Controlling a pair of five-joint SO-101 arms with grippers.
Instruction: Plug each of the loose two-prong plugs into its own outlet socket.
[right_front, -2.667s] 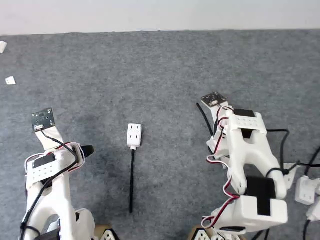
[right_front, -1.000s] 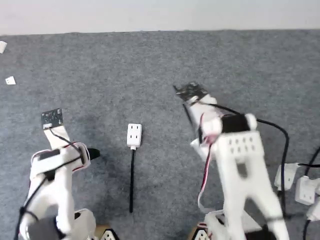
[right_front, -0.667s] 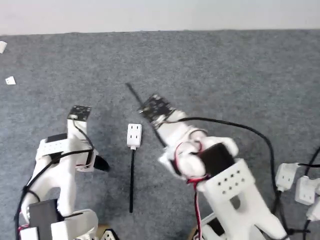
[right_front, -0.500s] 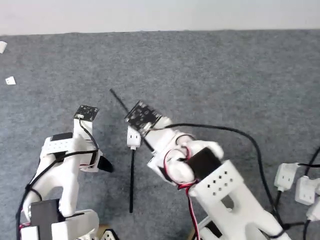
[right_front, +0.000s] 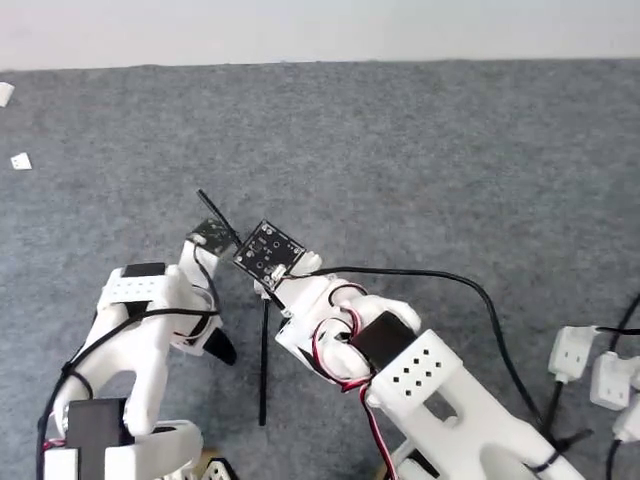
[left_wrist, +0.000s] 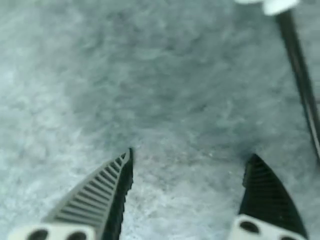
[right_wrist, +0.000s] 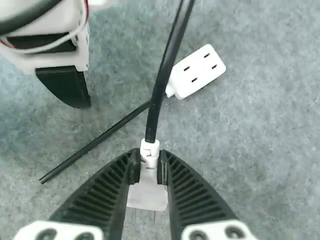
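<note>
A white outlet block (right_wrist: 196, 71) with two-slot sockets lies on the grey carpet, its black cord (right_wrist: 95, 145) trailing away from it. My right gripper (right_wrist: 147, 175) is shut on a white two-prong plug (right_wrist: 146, 192), held a short way from the block, and the plug's black cord (right_wrist: 167, 65) rises across the block. In the high view the right arm (right_front: 350, 335) covers the block; the block's cord (right_front: 264, 365) shows below it. My left gripper (left_wrist: 187, 185) stands open over bare carpet beside that cord (left_wrist: 300, 70), with nothing between its fingers.
Several more white outlet blocks with dark cords lie at the table's right edge. Two small white scraps (right_front: 20, 160) sit at the far left. The left arm (right_front: 140, 320) stands close beside the right arm's wrist. The far half of the carpet is open.
The right arm has swung from the right side leftward to the outlet block with the plug. The left arm has moved right and back, toward the block's cord.
</note>
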